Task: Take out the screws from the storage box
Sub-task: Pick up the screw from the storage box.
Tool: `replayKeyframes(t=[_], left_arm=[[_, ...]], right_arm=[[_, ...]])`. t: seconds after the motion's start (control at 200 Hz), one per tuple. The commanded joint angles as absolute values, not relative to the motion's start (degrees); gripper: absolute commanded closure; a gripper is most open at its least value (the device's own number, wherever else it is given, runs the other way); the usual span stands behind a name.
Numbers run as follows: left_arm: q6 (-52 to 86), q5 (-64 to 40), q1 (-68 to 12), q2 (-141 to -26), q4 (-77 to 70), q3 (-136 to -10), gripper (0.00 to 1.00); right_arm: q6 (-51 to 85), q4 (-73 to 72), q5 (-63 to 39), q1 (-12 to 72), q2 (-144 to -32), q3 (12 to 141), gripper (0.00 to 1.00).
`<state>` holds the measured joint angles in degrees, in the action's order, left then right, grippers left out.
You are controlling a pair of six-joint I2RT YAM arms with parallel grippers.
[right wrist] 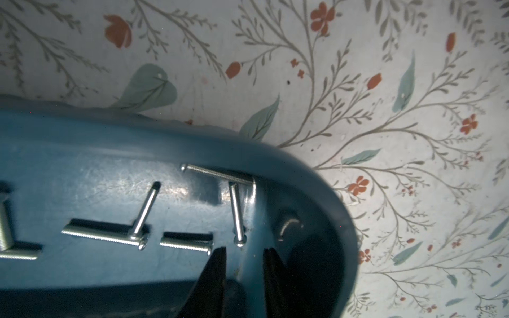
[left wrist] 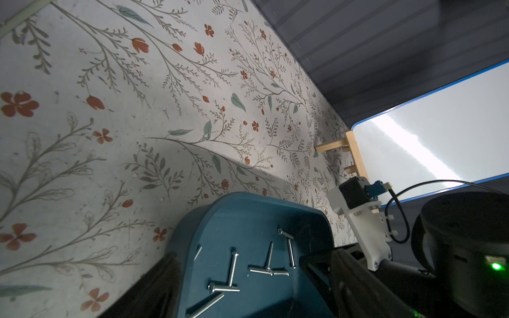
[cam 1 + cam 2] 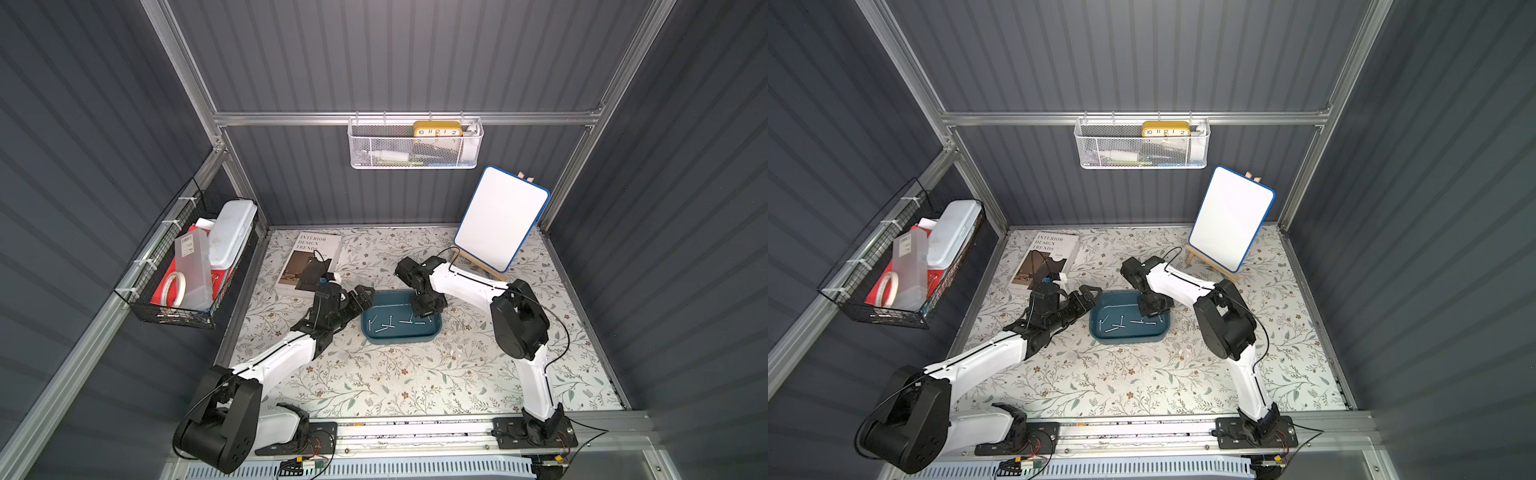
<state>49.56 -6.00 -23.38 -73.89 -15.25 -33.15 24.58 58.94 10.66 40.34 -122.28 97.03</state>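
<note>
The shallow teal-blue plastic tub with rounded corners [image 3: 397, 339] is sitting mid-way across the floral-papered table [image 3: 374, 386]. The thin silvery metal screws [image 3: 384, 328] are lying loose and scattered on the tub's floor.

The right pincer [image 1: 243, 256] is hanging inside the tub's right end. Its jaws are standing a little apart and gripping nothing, and the head of one short screw [image 1: 237, 217] is lying just ahead of the gap. The left pincer [image 3: 360, 300] is standing wide apart at the tub's far-left corner, also gripping nothing. I cannot tell whether it is touching the rim.

The step in hand is looking like the pick of that short screw. Its shank is running in line with the gap, so the jaws would be closing across its width, which is the right way. To do this well, the right pincer should be:

- easing forward until it is over mid-shank, not the head
- sinking until the tips are nearly brushing the floor
- closing fully, since the screw is so thin

The curved wall is sitting close to the outer finger, so that finger is needing clearance. The short screw's tip is resting against a longer screw [image 1: 217, 174] lying along the wall. A slow, straight lift is likely to be keeping that one from dragging. The tub is looking light, so the left pincer bracing it would be helping.
</note>
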Motion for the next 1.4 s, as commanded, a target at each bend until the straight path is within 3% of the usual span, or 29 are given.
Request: replayKeyframes(t=[0.0, 0.59, 0.936, 1.396], left_arm=[[48.5, -6.6, -23.5, -74.5, -16.0, -32.4, 0.11], [49.0, -6.3, -23.6, -73.7, -15.5, -32.2, 0.11], [49.2, -6.3, -23.6, -74.1, -15.5, -32.3, 0.11], [49.2, -5.9, -23.6, -73.3, -14.8, -32.6, 0.11]], right_arm=[[25.8, 58.3, 10.0, 40.5, -122.2, 95.2, 0.72], [29.5, 56.9, 7.5, 40.4, -128.1, 93.2, 0.72], [29.9, 54.8, 6.4, 40.7, -127.4, 92.9, 0.86], [29.3, 54.5, 7.2, 41.1, -120.6, 97.4, 0.88]])
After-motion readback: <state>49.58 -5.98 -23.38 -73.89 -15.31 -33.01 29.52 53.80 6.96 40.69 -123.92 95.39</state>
